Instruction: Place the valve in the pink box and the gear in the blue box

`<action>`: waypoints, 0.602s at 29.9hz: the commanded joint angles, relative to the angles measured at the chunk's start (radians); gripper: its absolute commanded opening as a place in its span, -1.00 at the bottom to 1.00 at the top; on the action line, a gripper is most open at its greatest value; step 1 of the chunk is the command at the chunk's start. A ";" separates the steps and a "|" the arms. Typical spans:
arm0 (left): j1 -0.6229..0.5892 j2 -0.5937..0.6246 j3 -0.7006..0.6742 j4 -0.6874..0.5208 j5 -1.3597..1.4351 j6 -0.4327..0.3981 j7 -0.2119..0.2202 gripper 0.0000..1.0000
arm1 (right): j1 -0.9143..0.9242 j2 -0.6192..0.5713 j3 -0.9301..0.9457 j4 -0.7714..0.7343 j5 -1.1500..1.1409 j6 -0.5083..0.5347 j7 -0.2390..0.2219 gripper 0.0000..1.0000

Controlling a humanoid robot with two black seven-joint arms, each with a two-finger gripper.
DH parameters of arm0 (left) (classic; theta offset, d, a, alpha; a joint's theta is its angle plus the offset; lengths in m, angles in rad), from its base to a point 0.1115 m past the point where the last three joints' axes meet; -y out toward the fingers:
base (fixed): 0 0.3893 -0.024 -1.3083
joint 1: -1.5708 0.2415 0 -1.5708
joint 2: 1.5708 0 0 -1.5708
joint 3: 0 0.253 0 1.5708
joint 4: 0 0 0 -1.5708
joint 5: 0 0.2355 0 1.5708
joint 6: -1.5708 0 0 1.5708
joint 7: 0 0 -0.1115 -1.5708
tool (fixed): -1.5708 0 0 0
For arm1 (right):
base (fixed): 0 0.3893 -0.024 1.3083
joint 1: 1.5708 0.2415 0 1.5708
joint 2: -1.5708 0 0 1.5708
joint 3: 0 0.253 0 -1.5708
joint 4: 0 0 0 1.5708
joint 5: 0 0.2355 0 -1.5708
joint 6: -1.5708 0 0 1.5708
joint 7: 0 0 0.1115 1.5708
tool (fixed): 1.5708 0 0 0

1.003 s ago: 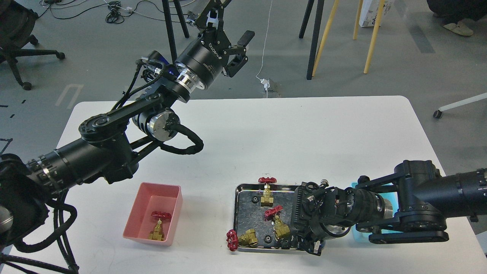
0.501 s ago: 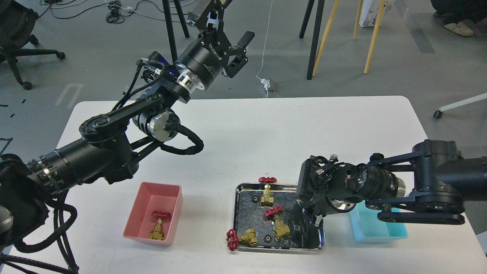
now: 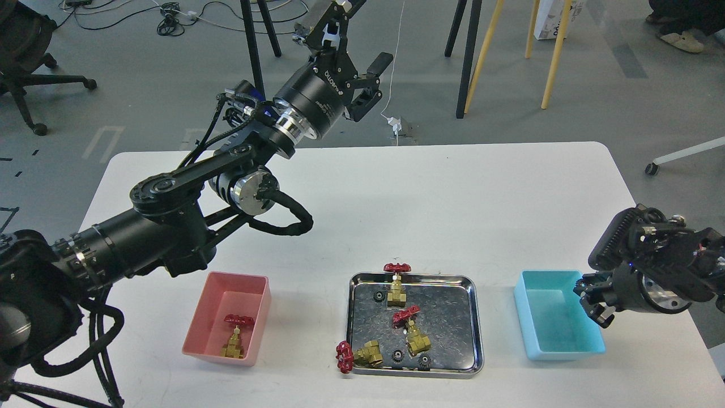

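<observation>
One valve (image 3: 234, 338) stands in the pink box (image 3: 210, 323) at the front left. Three more valves lie on the steel tray (image 3: 450, 317): one upright at the back (image 3: 397, 283), one in the middle (image 3: 413, 330), and one at the front left (image 3: 361, 354) with its red handwheel over the tray's edge. Small black gears (image 3: 396, 356) lie among them. The blue box (image 3: 552, 317) at the right looks empty. My left gripper (image 3: 362, 45) is open, high beyond the table's far edge. My right gripper (image 3: 593, 301) hovers at the blue box's right wall; its fingers are small and dark.
The white table (image 3: 396, 198) ends short of the left gripper and just right of the blue box. Beyond it on the floor are black stand legs (image 3: 467, 56), yellow legs (image 3: 552, 56), cables and an office chair (image 3: 28, 68).
My right arm has lifted out of the tray and swung right to the blue box's right side, uncovering tray and box. My left arm has shifted slightly right.
</observation>
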 commanded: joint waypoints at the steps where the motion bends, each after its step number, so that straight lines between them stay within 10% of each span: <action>1: 0.009 -0.011 -0.004 -0.002 0.015 0.001 0.000 0.98 | -0.057 -0.002 0.036 -0.001 0.008 0.000 0.002 -0.30; 4: 0.009 -0.011 -0.005 -0.002 0.015 0.001 0.000 0.98 | -0.084 0.000 0.065 -0.001 0.008 0.000 0.003 0.08; 6: 0.009 -0.011 -0.005 -0.002 0.015 0.001 0.000 0.98 | -0.091 0.000 0.079 -0.001 0.011 0.000 0.003 0.99; 14: -0.016 0.029 -0.008 0.102 0.017 -0.031 0.000 0.97 | -0.097 0.054 0.511 -0.241 0.409 0.000 0.005 1.00; 18: -0.088 0.069 -0.015 0.288 0.005 -0.277 0.000 0.98 | -0.099 0.240 0.793 -0.623 0.936 0.000 0.011 1.00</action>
